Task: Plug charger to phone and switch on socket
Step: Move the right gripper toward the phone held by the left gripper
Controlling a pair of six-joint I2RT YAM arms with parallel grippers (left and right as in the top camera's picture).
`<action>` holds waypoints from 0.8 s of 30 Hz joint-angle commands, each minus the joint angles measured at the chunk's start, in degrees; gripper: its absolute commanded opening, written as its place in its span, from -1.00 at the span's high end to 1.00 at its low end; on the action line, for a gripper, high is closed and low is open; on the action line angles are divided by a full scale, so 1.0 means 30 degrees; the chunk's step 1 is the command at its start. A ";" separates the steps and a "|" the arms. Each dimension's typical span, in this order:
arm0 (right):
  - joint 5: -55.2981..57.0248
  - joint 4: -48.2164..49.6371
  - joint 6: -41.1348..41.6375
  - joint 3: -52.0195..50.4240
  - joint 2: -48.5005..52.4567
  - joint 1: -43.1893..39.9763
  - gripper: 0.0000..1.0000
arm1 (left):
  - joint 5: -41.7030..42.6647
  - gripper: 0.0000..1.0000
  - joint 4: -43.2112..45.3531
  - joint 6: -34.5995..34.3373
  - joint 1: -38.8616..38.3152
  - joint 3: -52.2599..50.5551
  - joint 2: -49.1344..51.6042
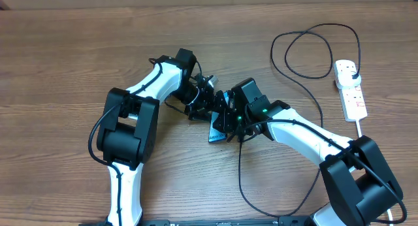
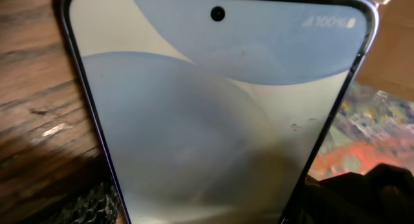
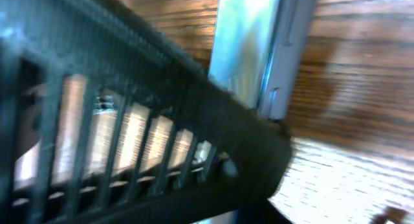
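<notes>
In socket [image 1: 353,98]: white charger [image 1: 353,72] plug. Between wide-spread left gripper [image 1: 204,107] jaws: phone [image 2: 213,120], grip unclear. At phone edge: right gripper [image 1: 230,123], blurred, state untellable.

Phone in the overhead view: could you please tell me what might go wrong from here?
The left pincer and right pincer crowd the phone closely, so they might bump each other or knock it. The charger cable trails in loose loops beside the right arm and could snag. The right wrist view is blurred, so alignment may fail.
</notes>
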 commanded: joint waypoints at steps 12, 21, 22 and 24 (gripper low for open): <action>0.0240 0.0197 -0.0029 0.0051 -0.0058 -0.0007 0.93 | 0.1144 -0.99 0.0823 0.0801 -0.0036 -0.0364 0.0437; -0.4809 0.0495 -0.0685 0.0219 -0.1137 -0.2361 0.93 | 1.1591 -0.89 0.0896 0.6433 0.1872 -0.0357 0.0335; -0.5348 0.0750 -0.0685 0.0219 -0.1144 -0.2528 0.93 | 1.2881 -0.86 0.0896 0.7249 0.2106 -0.0357 0.0335; -0.6324 0.1180 -0.0685 0.0219 -0.1144 -0.2820 0.93 | 1.3923 -0.82 0.0882 0.7905 0.2506 -0.0313 0.0335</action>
